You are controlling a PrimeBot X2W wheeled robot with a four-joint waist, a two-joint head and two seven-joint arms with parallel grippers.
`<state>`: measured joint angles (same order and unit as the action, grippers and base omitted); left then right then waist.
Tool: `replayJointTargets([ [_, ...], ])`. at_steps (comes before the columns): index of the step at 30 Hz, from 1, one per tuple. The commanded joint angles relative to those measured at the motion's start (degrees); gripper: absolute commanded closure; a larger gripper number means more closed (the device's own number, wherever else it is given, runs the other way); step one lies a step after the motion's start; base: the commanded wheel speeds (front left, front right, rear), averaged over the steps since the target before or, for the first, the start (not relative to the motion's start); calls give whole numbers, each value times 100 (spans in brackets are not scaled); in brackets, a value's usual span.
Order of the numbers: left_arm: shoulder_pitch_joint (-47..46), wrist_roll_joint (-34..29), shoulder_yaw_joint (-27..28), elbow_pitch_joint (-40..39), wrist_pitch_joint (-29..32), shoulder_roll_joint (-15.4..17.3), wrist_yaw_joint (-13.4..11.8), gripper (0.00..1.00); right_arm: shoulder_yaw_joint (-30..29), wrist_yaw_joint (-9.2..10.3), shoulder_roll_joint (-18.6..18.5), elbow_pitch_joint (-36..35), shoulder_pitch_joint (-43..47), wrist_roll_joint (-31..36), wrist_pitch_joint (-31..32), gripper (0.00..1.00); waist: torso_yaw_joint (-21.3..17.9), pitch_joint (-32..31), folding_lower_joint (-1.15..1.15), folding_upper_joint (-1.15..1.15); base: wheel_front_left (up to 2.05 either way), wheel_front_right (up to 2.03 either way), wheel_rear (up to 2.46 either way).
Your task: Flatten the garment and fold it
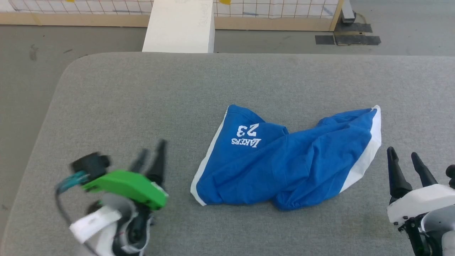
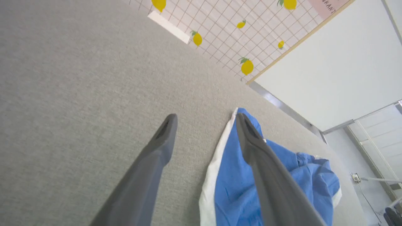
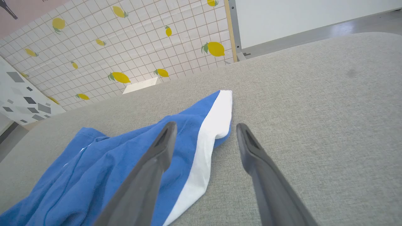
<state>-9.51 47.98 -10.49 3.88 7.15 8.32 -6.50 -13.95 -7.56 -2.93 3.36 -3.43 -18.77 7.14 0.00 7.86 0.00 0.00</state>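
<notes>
The garment [image 1: 284,160], bright blue shorts with white side stripes and white "LAKERS 23" lettering, lies crumpled in the middle of the grey table [image 1: 142,92]. My left gripper [image 1: 153,151] hovers to its left, open and empty, blurred in the head view. In the left wrist view the gripper [image 2: 205,121] has its fingers spread, with the garment's white stripe showing between them and the blue cloth reaching past the right finger. My right gripper [image 1: 403,156] stands open at the garment's right end. In the right wrist view that gripper [image 3: 205,128] frames the white stripe of the garment [image 3: 207,147] without touching it.
A white block [image 1: 181,25] stands beyond the table's far edge, before a tiled lemon-patterned wall [image 3: 125,40]. Bare grey table stretches on all sides of the garment. The table's rounded left corner [image 1: 76,67] drops to the floor.
</notes>
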Motion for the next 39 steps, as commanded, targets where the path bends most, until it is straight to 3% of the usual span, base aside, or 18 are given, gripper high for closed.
replayJointTargets([
  [1, 197, -264, 55, -47, -382, 126, 81, 0, 48, 8, 5, 1, -65, -46, 2, 0, -12, -10, 0, 0, 0, 0, 0],
  [5, 435, -1205, 2, -117, -1743, 269, 124, 0, 182, 8, 5, 71, -90, -71, 31, 0, -6, -22, 0, 0, 0, 0, 0],
  [8, 542, -1641, -37, -149, -2134, 164, 135, 0, 227, 8, 5, 111, -151, -96, 82, 0, 70, -18, 0, 0, 0, 0, 0],
  [14, 640, -2428, 241, -529, -2211, -176, 235, 0, 615, 8, 5, 154, -648, 36, 400, 0, 238, 129, 0, 0, 0, 0, 0],
  [20, 603, -2758, 360, -641, -2213, -423, 465, 0, 1563, 8, 5, 550, -1966, 420, 1326, 0, 442, 515, 0, 0, 0, 0, 0],
  [30, 228, -2917, 313, -677, -2214, -540, 601, 0, 2974, 8, -22, 2373, -4223, 1643, 3258, 0, 1032, 1287, 0, 0, 0, 0, 0],
  [39, 118, -2652, 109, -720, -2214, -543, 465, 0, 3937, 8, -258, 3532, -4580, 1711, 4091, 0, 1300, 1547, 0, 0, 0, 0, 0],
])
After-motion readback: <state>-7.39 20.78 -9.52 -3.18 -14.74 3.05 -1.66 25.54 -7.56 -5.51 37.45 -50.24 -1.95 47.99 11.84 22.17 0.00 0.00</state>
